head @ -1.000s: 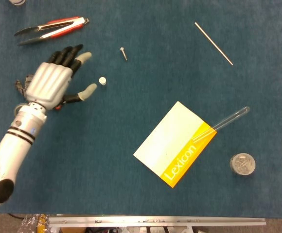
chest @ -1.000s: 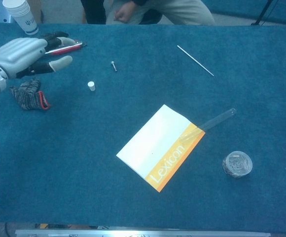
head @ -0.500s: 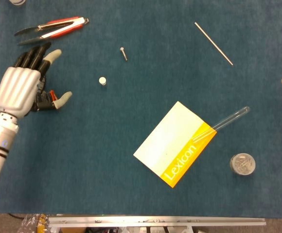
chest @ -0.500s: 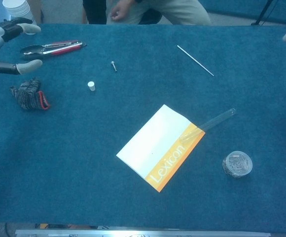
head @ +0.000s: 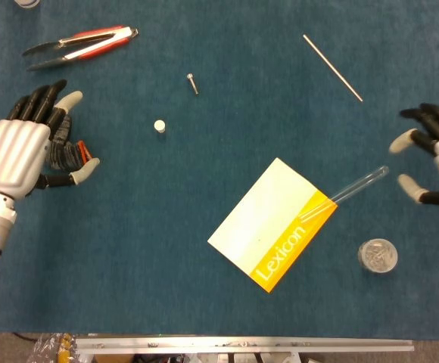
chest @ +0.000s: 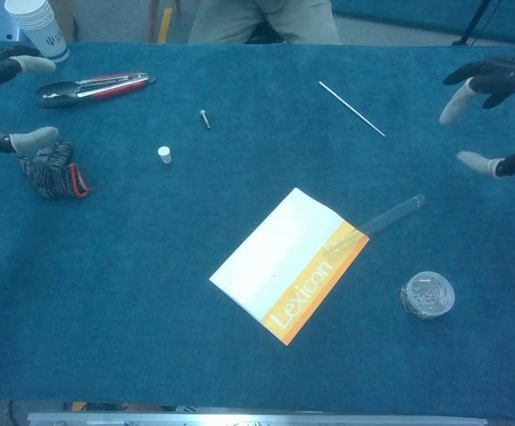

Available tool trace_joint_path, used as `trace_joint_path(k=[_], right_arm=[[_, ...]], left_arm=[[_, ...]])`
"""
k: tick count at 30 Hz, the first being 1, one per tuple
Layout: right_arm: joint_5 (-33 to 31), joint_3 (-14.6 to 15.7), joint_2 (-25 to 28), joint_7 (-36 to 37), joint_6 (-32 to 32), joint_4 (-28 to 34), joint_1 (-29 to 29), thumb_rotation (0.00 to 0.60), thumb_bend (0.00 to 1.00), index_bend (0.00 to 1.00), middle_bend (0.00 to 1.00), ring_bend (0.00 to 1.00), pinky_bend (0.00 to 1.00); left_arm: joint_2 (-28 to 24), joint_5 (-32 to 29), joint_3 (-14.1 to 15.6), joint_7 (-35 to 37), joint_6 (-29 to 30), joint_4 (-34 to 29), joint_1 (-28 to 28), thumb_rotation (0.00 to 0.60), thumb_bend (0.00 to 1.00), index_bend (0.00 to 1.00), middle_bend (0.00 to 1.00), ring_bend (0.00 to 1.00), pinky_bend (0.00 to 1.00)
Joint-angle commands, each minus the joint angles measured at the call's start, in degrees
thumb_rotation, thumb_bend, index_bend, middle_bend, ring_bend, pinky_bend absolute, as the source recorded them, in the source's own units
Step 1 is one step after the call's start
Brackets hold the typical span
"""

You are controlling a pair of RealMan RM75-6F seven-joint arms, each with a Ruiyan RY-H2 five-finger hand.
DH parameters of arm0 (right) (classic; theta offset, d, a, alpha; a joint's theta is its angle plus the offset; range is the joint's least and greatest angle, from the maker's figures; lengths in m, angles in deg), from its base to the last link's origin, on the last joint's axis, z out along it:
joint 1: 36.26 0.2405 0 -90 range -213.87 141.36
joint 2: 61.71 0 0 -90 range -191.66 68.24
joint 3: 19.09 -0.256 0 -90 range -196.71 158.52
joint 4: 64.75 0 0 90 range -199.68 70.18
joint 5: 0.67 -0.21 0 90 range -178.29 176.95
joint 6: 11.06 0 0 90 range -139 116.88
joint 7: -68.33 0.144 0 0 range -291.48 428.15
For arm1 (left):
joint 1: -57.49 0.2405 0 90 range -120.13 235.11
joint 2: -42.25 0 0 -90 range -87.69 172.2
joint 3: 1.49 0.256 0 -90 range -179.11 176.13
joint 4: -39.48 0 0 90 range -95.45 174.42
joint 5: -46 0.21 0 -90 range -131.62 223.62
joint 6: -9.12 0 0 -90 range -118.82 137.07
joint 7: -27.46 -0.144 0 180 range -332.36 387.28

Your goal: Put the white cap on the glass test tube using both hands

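The small white cap (head: 159,125) (chest: 164,154) stands alone on the blue cloth, left of centre. The glass test tube (head: 346,192) (chest: 377,218) lies slanted, its lower end resting on the white and orange booklet (head: 272,224) (chest: 289,263). My left hand (head: 24,144) (chest: 9,102) hovers at the far left with fingers spread, well left of the cap and holding nothing. At the right edge my right hand (head: 435,153) (chest: 499,115) is spread too, up and to the right of the tube's open end, apart from it.
Red-handled tongs (head: 79,44) (chest: 91,88) lie at the back left, a paper cup (chest: 37,27) behind them. A dark red-trimmed glove (chest: 53,169) lies under my left hand. A screw (head: 193,82), a thin rod (head: 333,66) and a round clear tub of small metal pieces are also on the cloth.
My left hand has drawn back leftward, away from the cap. My right hand has come in from the right edge toward the tube. Cap and tube have not moved.
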Motion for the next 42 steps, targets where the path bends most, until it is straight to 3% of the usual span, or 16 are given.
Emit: trace_joint_path(k=[1, 19, 42], right_arm=[[-1.1, 0.6, -2.1, -2.5, -2.4, -0.5, 1.9, 0.6, 0.25, 0.44, 0.2, 0.1, 0.28], [-5.4, 3.5, -12.8, -16.6, -7.8, -6.3, 7.6, 0.6, 0.2, 0.46, 0.2, 0.1, 0.25], [-11.4, 4.8, -21.6, -22.7, -9.0, -16.1, 10.7, 0.6, 0.2, 0.48, 0.21, 0.1, 0.25]], left_arm=[[-0.6, 0.8, 0.3, 0.4, 0.7, -0.7, 0.8, 0.242, 0.21, 0.02, 0.0, 0.0, 0.0], [-3.6, 4.7, 1.7, 2.7, 2.7, -3.1, 4.5, 0.079, 0.21, 0.02, 0.0, 0.0, 0.0], [-3.4, 6.7, 1.4, 6.1, 2.4, -1.5, 6.2, 0.056, 0.21, 0.02, 0.0, 0.0, 0.0]])
